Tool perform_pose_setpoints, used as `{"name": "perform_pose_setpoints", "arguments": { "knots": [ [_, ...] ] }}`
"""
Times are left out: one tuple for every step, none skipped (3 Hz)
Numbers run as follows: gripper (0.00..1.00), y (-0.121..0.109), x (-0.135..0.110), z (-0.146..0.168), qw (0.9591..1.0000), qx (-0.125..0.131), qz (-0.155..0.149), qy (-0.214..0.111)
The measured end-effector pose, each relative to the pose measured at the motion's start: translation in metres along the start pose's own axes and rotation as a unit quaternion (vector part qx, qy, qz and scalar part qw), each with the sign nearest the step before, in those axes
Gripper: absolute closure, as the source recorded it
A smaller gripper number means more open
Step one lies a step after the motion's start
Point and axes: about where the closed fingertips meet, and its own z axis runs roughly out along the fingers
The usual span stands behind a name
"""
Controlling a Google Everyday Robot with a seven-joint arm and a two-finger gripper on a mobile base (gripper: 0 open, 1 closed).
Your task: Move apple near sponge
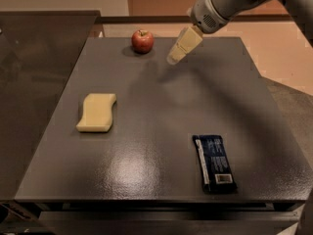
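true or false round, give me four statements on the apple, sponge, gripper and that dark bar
1. The apple sits near the far edge of the table. True.
2. The sponge touches the apple. False: they lie well apart, with the sponge closer to the camera on the left side of the view.
3. The gripper holds the apple. False: it is beside the apple, on its right in the view, and apart from it.
4. A dark blue wrapped bar lies at the table's near right. True.
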Motion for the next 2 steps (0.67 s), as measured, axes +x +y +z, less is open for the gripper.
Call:
{"name": "perform_pose_setpoints", "arguments": {
  "knots": [
    [0.00, -0.010, -0.011, 0.030, 0.9996, -0.019, 0.013, -0.014],
    [0.00, -0.017, -0.021, 0.060, 0.9984, -0.037, 0.034, -0.027]
  ]
}}
